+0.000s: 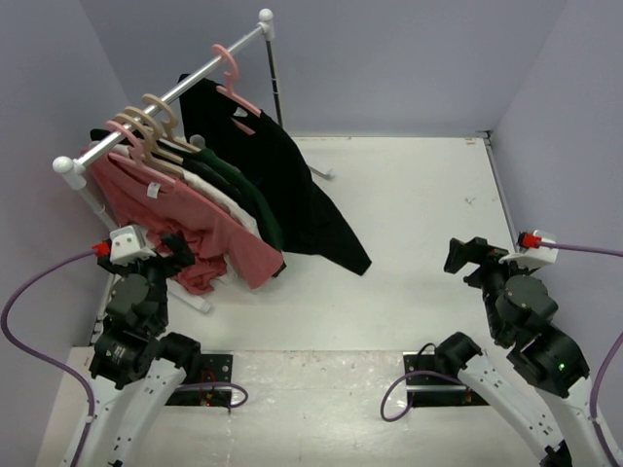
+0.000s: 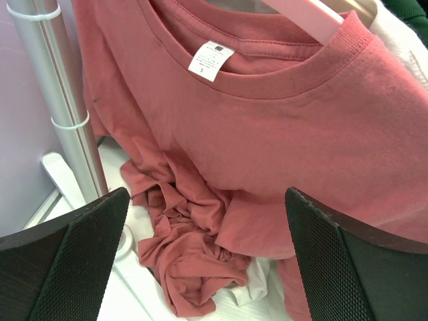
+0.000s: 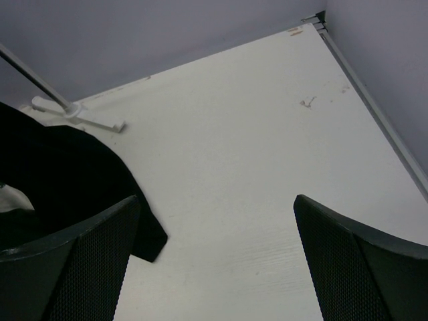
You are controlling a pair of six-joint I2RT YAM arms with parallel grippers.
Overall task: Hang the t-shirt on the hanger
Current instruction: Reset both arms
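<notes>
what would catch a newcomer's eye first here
The clothes rail at the far left, crowded with hanging shirts. At its far end the black t-shirt drapes long from the pink hanger; at the near end a salmon-pink shirt sags bunched. The left gripper and right gripper sit open and empty near the front.

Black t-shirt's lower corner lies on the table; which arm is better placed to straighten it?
Right, probably. The right end effector is open, and its wrist view shows a corner of the black t-shirt across bare table. The left end effector, also open, faces the salmon-pink shirt, with the dark green shirt beyond.
</notes>
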